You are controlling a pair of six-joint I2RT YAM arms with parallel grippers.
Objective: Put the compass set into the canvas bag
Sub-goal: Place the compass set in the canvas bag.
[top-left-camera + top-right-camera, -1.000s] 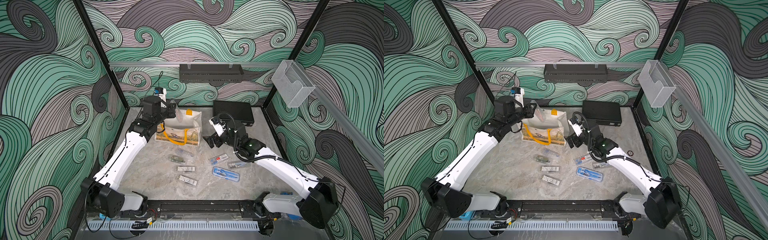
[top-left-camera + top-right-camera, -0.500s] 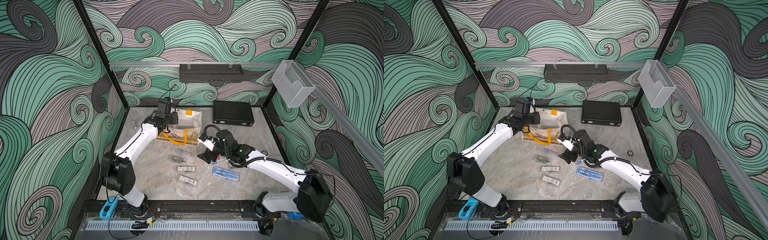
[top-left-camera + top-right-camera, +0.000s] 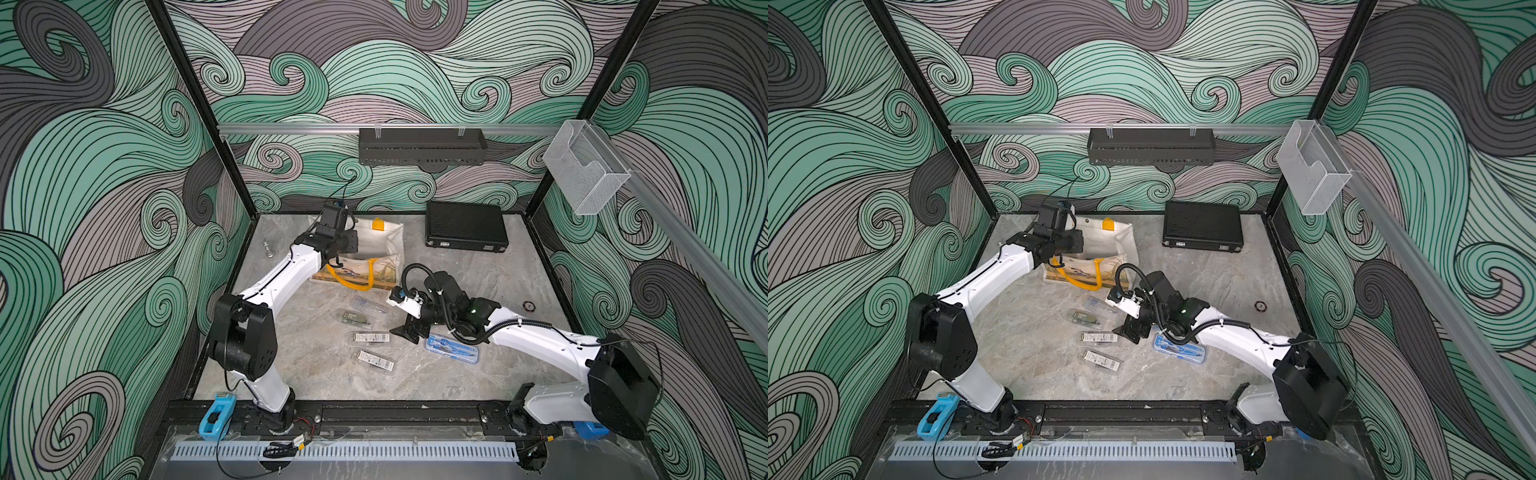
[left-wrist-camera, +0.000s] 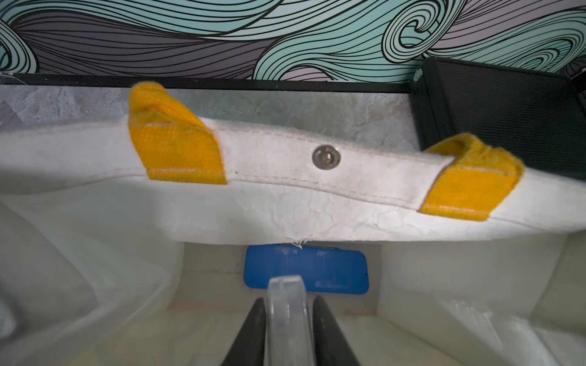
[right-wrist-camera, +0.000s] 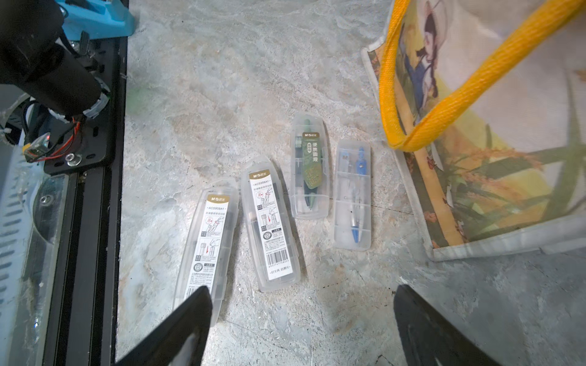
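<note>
The left claw (image 4: pixel 287 304) is hanging at the open mouth of the canvas bag (image 4: pixel 285 202), its fingers (image 4: pixel 253 332) pressing close on both sides of a clear compass set (image 4: pixel 285 291), and a blue case (image 4: pixel 306 272) is lying on the bag's bottom. The right claw (image 5: pixel 302 290) is hovering empty, jaws spread wide, over the table (image 5: pixel 253 79) in front of the bag. Four more clear cases (image 5: pixel 269 221) are lying there side by side, the nearest just beside the bag's printed front, and a second blue case (image 3: pixel 452 349) is lying farther from the bag.
</note>
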